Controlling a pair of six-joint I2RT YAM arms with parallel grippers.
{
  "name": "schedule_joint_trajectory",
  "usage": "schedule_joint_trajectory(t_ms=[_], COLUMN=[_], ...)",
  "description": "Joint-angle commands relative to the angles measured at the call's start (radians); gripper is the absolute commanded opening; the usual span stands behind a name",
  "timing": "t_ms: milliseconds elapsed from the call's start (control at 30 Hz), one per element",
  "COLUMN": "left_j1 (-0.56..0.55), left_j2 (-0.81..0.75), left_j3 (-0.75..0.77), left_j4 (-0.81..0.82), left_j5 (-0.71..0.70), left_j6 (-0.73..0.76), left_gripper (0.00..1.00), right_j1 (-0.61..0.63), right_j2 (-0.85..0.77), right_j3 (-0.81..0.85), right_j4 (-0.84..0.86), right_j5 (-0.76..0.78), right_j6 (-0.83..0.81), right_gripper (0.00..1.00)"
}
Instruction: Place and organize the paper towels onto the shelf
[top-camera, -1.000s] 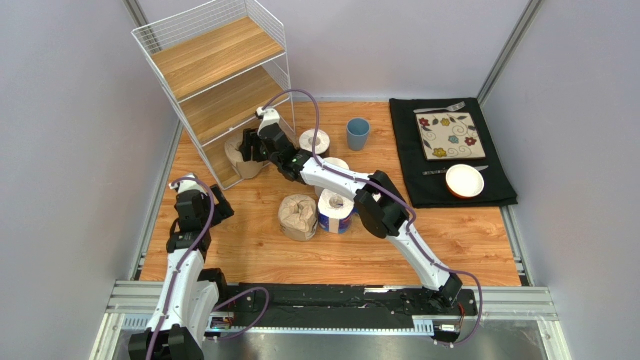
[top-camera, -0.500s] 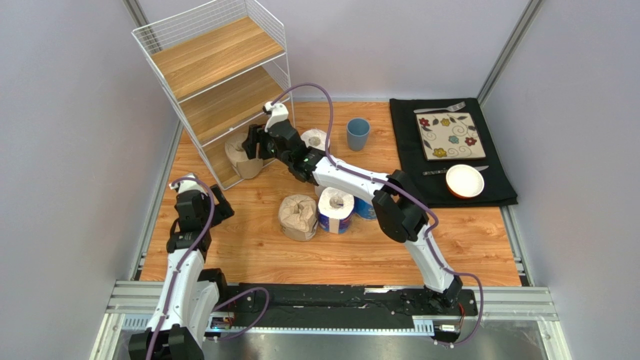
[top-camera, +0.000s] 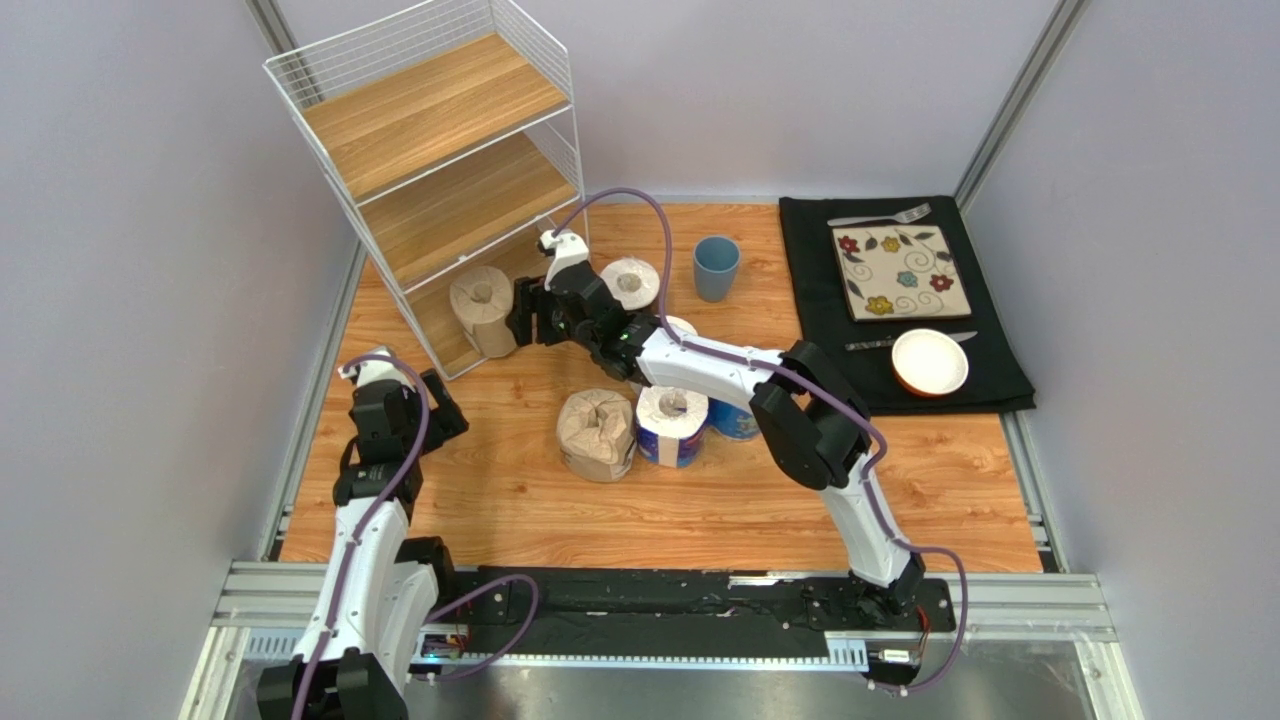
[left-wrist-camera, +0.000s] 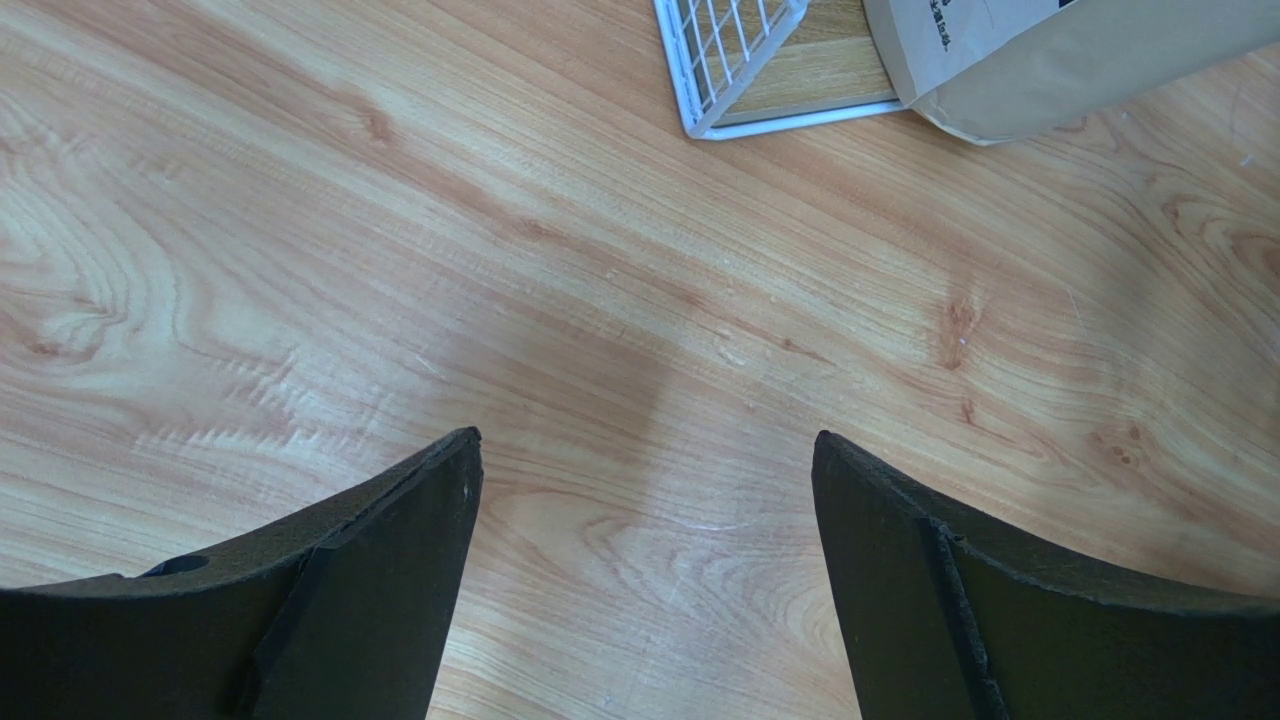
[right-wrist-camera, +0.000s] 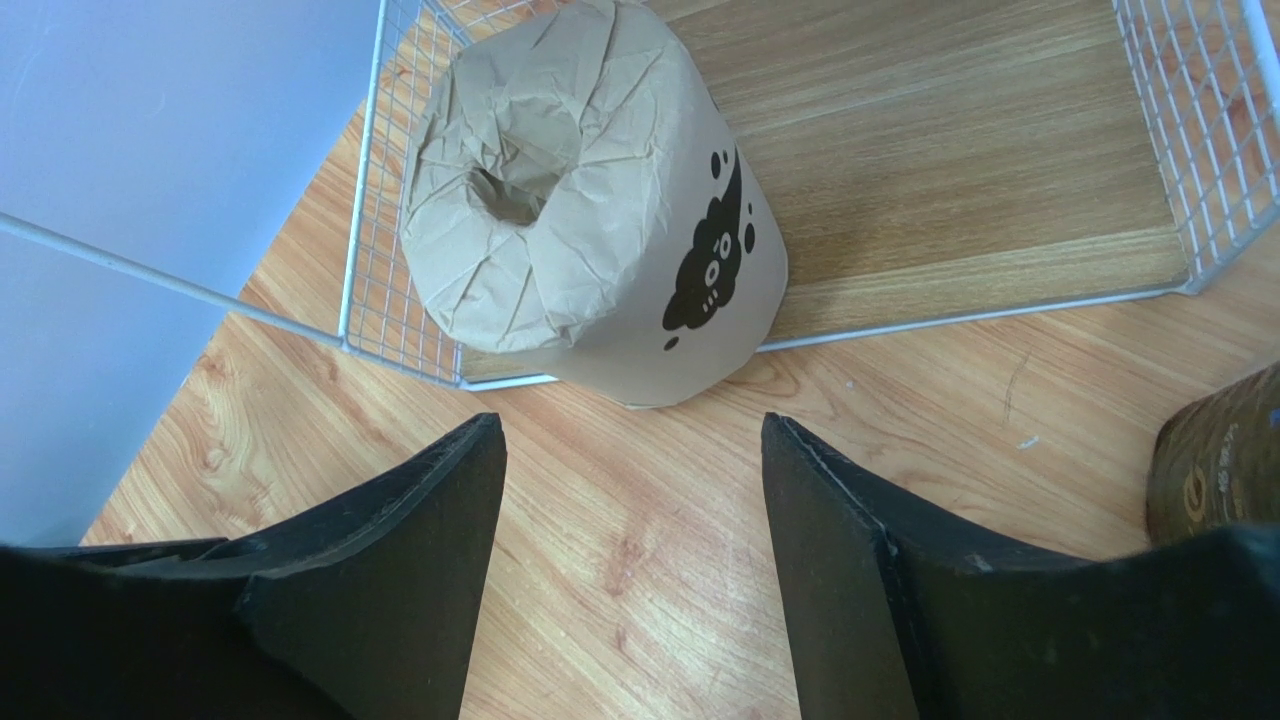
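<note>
Brn roll (right-wrist-camera: 594, 210) upright, axis vert.

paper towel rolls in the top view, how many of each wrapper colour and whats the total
brown paper rolls: 2
blue-wrapped rolls: 2
dark-wrapped roll: 1
white roll, partly hidden: 1
total: 6

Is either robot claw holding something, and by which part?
Nothing is held. The right gripper is open, short of the crumpled brown paper-wrapped roll on the bottom board of the white wire shelf; the left gripper is open above the wooden tabletop.
</note>
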Motion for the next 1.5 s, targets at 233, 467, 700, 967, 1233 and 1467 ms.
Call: schedule_joint_trajectory(t_ms=[233, 467, 700, 967, 1233, 1467], left_j1=[0.007, 0.007, 0.007, 0.007, 0.007, 0.006], left_j2=[0.001, 0.004, 0.006, 0.012, 0.014, 0.015], left_j3=[-0.001, -0.003, -0.001, -0.001, -0.003, -0.003], left_j4=[0.007, 0.011, 0.01, 0.01, 0.01, 0.008], left_j5=[-0.006, -0.001, -0.004, 0.0, 0.0, 0.0], left_j6=[-0.004, -0.006, -0.004, -0.006, -0.006, -0.006], left_gripper=[0.89, 0.89, 0.89, 0.89, 0.89, 0.89], right_j1=[0.005, 0.007, 0.005, 0.005, 0.007, 0.005], right_j2=[0.171, 0.148, 0.185, 0.288, 0.332, 0.361], right_j3=[0.25, 0.189, 0.235, 0.391, 0.467, 0.506], right_j4=[-0.119, -0.096, -0.099, -0.139, -0.144, -0.121], right_j5=[0.036, 0.031, 0.04, 0.094, 0.056, 0.024], right_j6=[-0.021, -0.015, -0.021, -0.021, -0.029, -0.039], right_gripper=[0.67, 0.67, 0.67, 0.67, 0.67, 0.69])
